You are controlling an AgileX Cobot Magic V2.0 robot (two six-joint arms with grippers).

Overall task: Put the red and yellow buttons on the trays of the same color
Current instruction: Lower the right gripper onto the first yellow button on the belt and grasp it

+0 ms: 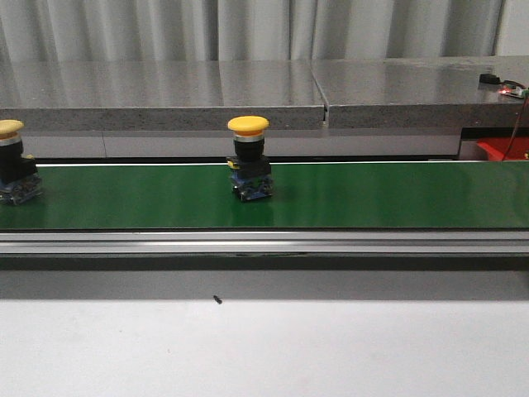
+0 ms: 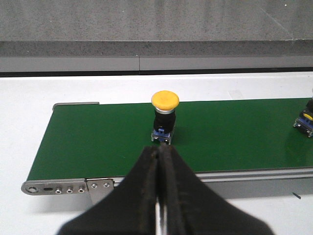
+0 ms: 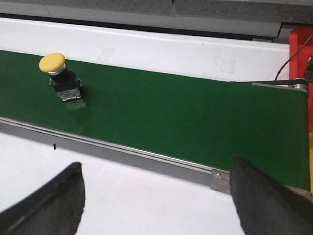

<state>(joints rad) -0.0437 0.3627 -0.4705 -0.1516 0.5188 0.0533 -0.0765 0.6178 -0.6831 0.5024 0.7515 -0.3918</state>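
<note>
Yellow buttons stand upright on the green conveyor belt [image 1: 372, 194], which serves as the landmark. One yellow button [image 1: 248, 157] sits near the middle of the belt's length, its mushroom cap on a black body with a blue-and-metal base touching the belt. A second yellow button [image 1: 11, 161] stands on the same belt well apart from the first, toward the belt's left end, and is partly cut off by the edge of the front view.

In the left wrist view, the second button [image 2: 164, 116] stands on the belt beyond the left pincer [image 2: 160, 161], and the belt's end roller bracket [image 2: 58, 186] shows at the near corner. The left pincer's black fingers [image 2: 142, 196] are pressed together with only a thin seam between them, holding nothing, and hang over the white surface [image 1: 264, 347] on the near side of the belt.

In the right wrist view, the first button [image 3: 59, 76] stands on the belt, well apart from the right pincer [image 3: 156, 196]. The right pincer's fingers [image 3: 264, 196] are spread wide, holding nothing, also over the white surface on the near side of the belt. A red tray [image 1: 500, 149] shows just beyond the belt's right end, only partly visible. A small dark speck [image 1: 217, 299] lies on the surface near the belt's front rail [image 1: 264, 241].
</note>
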